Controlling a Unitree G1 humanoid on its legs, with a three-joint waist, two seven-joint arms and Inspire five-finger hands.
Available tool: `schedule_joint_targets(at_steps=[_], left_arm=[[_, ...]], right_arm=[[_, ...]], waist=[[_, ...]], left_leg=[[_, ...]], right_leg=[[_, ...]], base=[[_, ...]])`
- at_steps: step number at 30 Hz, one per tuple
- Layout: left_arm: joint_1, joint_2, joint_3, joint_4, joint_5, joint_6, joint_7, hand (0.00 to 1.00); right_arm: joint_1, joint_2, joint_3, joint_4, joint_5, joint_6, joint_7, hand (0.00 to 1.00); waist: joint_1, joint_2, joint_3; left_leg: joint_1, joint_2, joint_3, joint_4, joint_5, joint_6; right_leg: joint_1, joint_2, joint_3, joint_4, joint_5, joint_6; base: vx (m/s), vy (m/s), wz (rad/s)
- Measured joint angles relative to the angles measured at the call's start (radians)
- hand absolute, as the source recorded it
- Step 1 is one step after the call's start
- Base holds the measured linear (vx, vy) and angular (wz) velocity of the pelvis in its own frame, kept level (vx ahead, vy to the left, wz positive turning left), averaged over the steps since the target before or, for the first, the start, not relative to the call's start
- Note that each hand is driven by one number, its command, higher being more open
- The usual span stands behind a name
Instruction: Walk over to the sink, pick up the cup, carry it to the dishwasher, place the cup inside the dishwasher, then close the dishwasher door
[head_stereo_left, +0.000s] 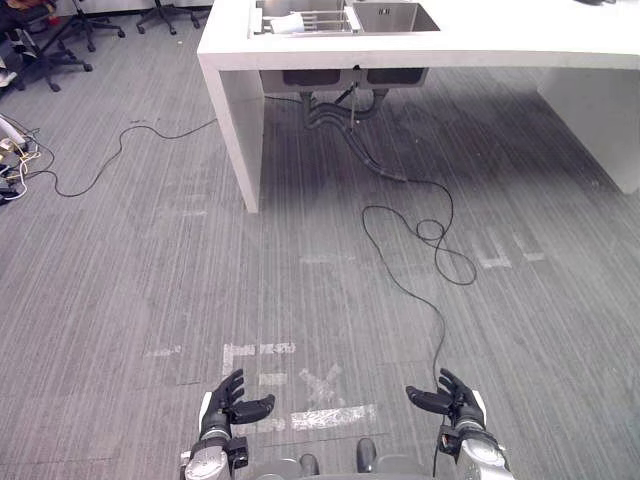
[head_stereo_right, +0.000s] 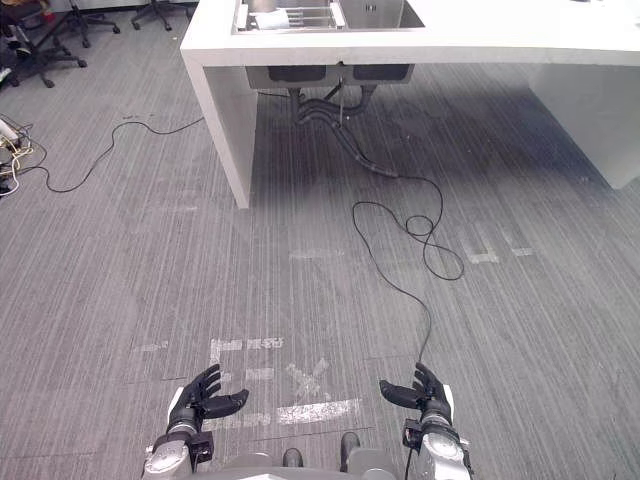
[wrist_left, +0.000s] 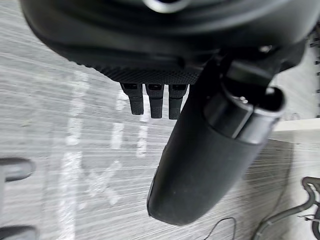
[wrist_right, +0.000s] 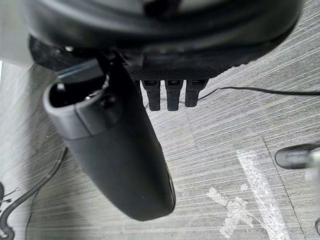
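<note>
- The fingers (wrist_left: 156, 102) of the left hand (head_stereo_left: 232, 402) are loosely spread and only a little bent. They hold nothing.
- The right hand (head_stereo_left: 450, 398) is in the same state: its fingers (wrist_right: 172, 95) are relaxed and apart, with nothing between them.
- Both hands hang low at the near side, over pale tape marks (head_stereo_left: 320, 412) on the grey carpet floor (head_stereo_left: 150, 280).
- Far ahead stands the white tabletop (head_stereo_left: 520, 40) with a double steel sink (head_stereo_left: 400, 18). A wire rack (head_stereo_left: 325, 17) lies in the left basin.
- In this rack rests what I judge to be the cup (head_stereo_left: 285, 22). It is a small white thing, too small to be sure of, and I cannot tell its long axis.
- It lies far from the hands and slightly left of the middle between them. The left hand is therefore a little nearer, but both are well apart from it.
- In my judgement the walk to the sink must come first, because no reach is possible from here.
</note>
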Motion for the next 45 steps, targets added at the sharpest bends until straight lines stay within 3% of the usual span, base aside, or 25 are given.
schedule_joint_targets(at_steps=[4,6,8,9,10,11,12,14,16,18,20,23,26,27,28,30,31,33,35,37,39,41,42,43,45], left_arm=[[0.003,0.026,-0.036,-0.032,0.002,0.000,0.002,0.90],[0.001,0.025,-0.037,-0.044,0.002,0.000,0.002,0.90],[-0.037,0.016,-0.037,-0.045,0.002,0.000,0.002,0.90],[-0.044,0.015,-0.037,-0.045,0.001,-0.001,0.002,0.90],[-0.048,0.021,-0.037,-0.045,0.002,-0.001,0.005,0.90],[-0.044,0.028,-0.037,-0.045,0.002,-0.001,0.004,0.90],[-0.052,0.014,-0.035,-0.024,0.003,-0.001,0.006,0.90],[-0.068,-0.004,-0.030,-0.021,0.000,0.001,0.015,0.90],[-0.065,-0.040,-0.017,-0.040,-0.011,0.002,0.015,0.90],[-0.058,-0.060,-0.019,-0.065,-0.017,0.002,0.014,0.90],[-0.057,-0.084,-0.026,-0.107,-0.018,0.002,0.014,0.90],[-0.063,-0.084,-0.052,-0.120,-0.024,-0.003,0.009,0.90],[-0.060,-0.090,-0.056,-0.104,-0.027,-0.003,0.005,0.90],[-0.057,-0.084,-0.054,-0.092,-0.026,-0.002,0.004,0.90],[-0.062,-0.073,-0.054,-0.075,-0.026,-0.001,0.004,0.90],[-0.070,-0.055,-0.055,-0.056,-0.026,0.007,0.004,0.90],[-0.063,-0.056,-0.058,-0.055,-0.026,0.011,0.003,0.90],[-0.027,-0.034,-0.098,-0.055,-0.026,0.013,0.001,0.90],[-0.028,-0.022,-0.115,-0.068,-0.027,0.016,0.002,0.90],[-0.030,-0.018,-0.111,-0.099,-0.027,0.016,0.011,0.90],[-0.031,-0.022,-0.109,-0.157,-0.035,0.016,0.022,0.90],[-0.033,-0.031,-0.093,-0.209,-0.044,0.016,0.024,0.90],[-0.029,-0.029,-0.086,-0.262,-0.051,0.016,0.034,0.90],[-0.031,-0.030,-0.075,-0.302,-0.059,0.012,0.041,0.90],[-0.028,-0.047,-0.078,-0.388,-0.068,0.007,0.048,0.90]], right_arm=[[0.007,0.004,0.004,-0.006,-0.011,0.020,-0.004,0.90],[0.004,0.001,0.004,-0.022,-0.013,0.022,-0.005,0.90],[-0.016,-0.018,0.004,-0.036,-0.018,0.022,-0.003,0.90],[-0.021,-0.024,0.004,-0.036,-0.020,0.022,-0.003,0.90],[-0.022,-0.031,0.005,-0.038,-0.030,0.021,-0.003,0.90],[-0.004,-0.035,0.004,-0.038,-0.030,0.019,-0.005,0.90],[-0.007,-0.053,0.004,-0.030,-0.030,0.019,-0.005,0.90],[-0.029,-0.053,0.003,-0.022,-0.028,0.024,-0.010,0.90],[0.004,-0.025,0.018,-0.056,-0.026,0.024,-0.012,0.90],[0.026,0.006,0.026,-0.116,0.002,0.018,-0.019,0.90],[0.024,0.022,0.026,-0.156,0.012,-0.004,-0.021,0.90],[-0.001,0.024,0.022,-0.146,0.014,-0.010,-0.023,0.90],[-0.019,0.023,-0.019,-0.088,0.014,-0.010,-0.026,0.90],[-0.033,0.016,-0.020,-0.045,0.014,-0.005,-0.031,0.90],[-0.040,0.026,-0.016,-0.015,0.014,0.001,-0.032,0.90],[-0.037,0.030,-0.016,-0.005,0.013,0.004,-0.030,0.90],[-0.034,0.028,-0.018,0.006,0.011,0.004,-0.031,0.90],[-0.032,0.037,-0.011,0.027,0.008,0.008,-0.022,0.90],[-0.022,0.046,0.001,0.031,0.002,0.017,-0.013,0.90],[-0.021,0.053,0.011,0.027,0.000,0.019,-0.006,0.90],[-0.025,0.053,0.012,0.027,-0.008,0.020,-0.004,0.90],[-0.027,0.051,0.012,0.032,-0.009,0.021,-0.003,0.90],[-0.026,0.051,0.015,0.032,-0.009,0.021,-0.004,0.90],[-0.025,0.039,0.024,0.043,-0.009,0.020,-0.005,0.90],[-0.031,0.015,0.025,0.047,-0.010,0.021,-0.009,0.90]], waist=[[-0.012,-0.014,0.037],[-0.025,-0.013,0.038],[-0.038,0.020,0.066],[-0.038,0.027,0.069],[-0.042,0.019,0.065],[-0.049,-0.004,0.056],[-0.044,0.017,0.058],[-0.055,0.050,0.053],[-0.029,0.053,0.060],[-0.006,0.033,0.070],[0.008,0.016,0.067],[0.031,0.005,0.074],[0.051,0.008,0.073],[0.061,0.022,0.065],[0.065,-0.004,0.069],[0.057,-0.024,0.065],[0.057,-0.026,0.065],[0.041,-0.035,0.067],[0.025,-0.042,0.064],[0.025,-0.048,0.060],[0.020,-0.049,0.059],[0.009,-0.047,0.060],[0.007,-0.052,0.058],[0.001,-0.048,0.052],[0.008,-0.016,0.036]], left_leg=[[0.106,-0.025,-0.030,0.006,-0.052,0.022],[0.135,-0.025,-0.058,-0.005,-0.065,0.015],[0.188,0.026,-0.093,-0.042,-0.075,-0.005],[0.196,0.036,-0.097,-0.043,-0.082,-0.018],[0.221,0.040,-0.109,-0.042,-0.096,-0.054],[0.254,0.028,-0.120,-0.041,-0.119,-0.090],[0.272,0.047,-0.118,-0.032,-0.130,-0.102],[0.177,0.113,-0.111,0.234,-0.081,-0.152],[0.028,0.205,-0.092,0.663,0.101,-0.150],[-0.074,0.276,-0.022,0.842,0.081,-0.133],[-0.205,0.296,0.011,0.846,0.068,-0.129],[-0.319,0.278,0.038,0.621,0.043,-0.129],[-0.311,0.166,-0.017,0.169,0.124,-0.140],[-0.302,0.147,-0.047,0.087,0.272,-0.117],[-0.283,0.131,-0.031,0.085,0.276,-0.068],[-0.284,0.103,-0.021,0.109,0.222,-0.043],[-0.259,0.093,-0.001,0.130,0.172,-0.035],[-0.128,0.054,0.039,0.120,0.082,0.005],[-0.054,0.044,0.036,0.120,0.046,0.007],[-0.005,0.044,0.031,0.098,0.023,0.001],[0.045,0.053,0.010,0.065,0.012,-0.013],[0.082,0.074,-0.012,0.051,0.005,-0.025],[0.103,0.085,-0.022,0.052,-0.014,-0.058],[0.126,0.092,-0.044,0.055,-0.044,-0.098],[0.127,0.130,-0.064,0.049,-0.041,-0.106]], right_leg=[[-0.138,-0.068,-0.083,0.379,-0.036,-0.001],[-0.182,-0.075,-0.112,0.377,-0.069,-0.003],[-0.256,-0.036,-0.167,0.253,-0.061,-0.035],[-0.273,-0.019,-0.176,0.182,-0.032,-0.039],[-0.262,0.000,-0.173,-0.016,0.107,-0.044],[-0.251,-0.013,-0.166,-0.097,0.275,-0.139],[-0.254,-0.001,-0.177,-0.045,0.245,-0.199],[-0.184,0.040,-0.221,-0.057,0.164,-0.220],[-0.003,0.096,-0.235,-0.182,0.150,-0.240],[0.126,0.111,-0.229,-0.247,0.136,-0.259],[0.207,0.103,-0.209,-0.324,0.133,-0.255],[0.310,0.091,-0.187,-0.407,0.118,-0.228],[0.368,0.063,-0.160,-0.432,0.076,-0.176],[0.379,0.065,-0.128,-0.424,0.050,-0.148],[0.385,0.047,-0.103,-0.410,0.029,-0.130],[0.357,0.007,-0.061,-0.327,-0.007,-0.088],[0.322,-0.015,-0.028,-0.205,-0.030,-0.052],[0.152,-0.089,-0.007,0.296,0.018,0.110],[0.052,-0.127,-0.039,0.477,0.000,0.077],[-0.030,-0.144,-0.089,0.481,-0.023,0.038],[-0.096,-0.143,-0.143,0.384,-0.047,-0.002],[-0.111,-0.115,-0.154,0.210,-0.041,-0.004],[-0.109,-0.088,-0.152,0.058,0.019,-0.006],[-0.096,-0.075,-0.148,0.003,0.146,-0.031],[-0.085,-0.042,-0.164,-0.008,0.126,-0.058]], base=[[0.26,0.053,0.15],[0.36,-0.018,0.39],[0.46,-0.087,0.50],[0.61,-0.127,0.36],[0.55,-0.114,0.40],[0.71,-0.165,0.32],[0.48,-0.121,0.17],[0.59,-0.180,0.22],[0.70,-0.218,0.15],[0.63,-0.173,-0.10],[0.38,-0.072,-0.14],[0.40,0.028,-0.11],[0.40,0.155,-0.22],[0.33,0.191,-0.45],[0.42,0.228,-0.36],[0.43,0.226,-0.10],[0.55,0.321,-0.44],[0.52,0.282,-0.39],[0.44,0.110,0.08],[0.37,0.023,0.07],[0.38,-0.075,0.27],[0.44,-0.140,0.36],[0.41,-0.169,0.35],[0.42,-0.158,0.23],[0.39,-0.155,-0.01]])
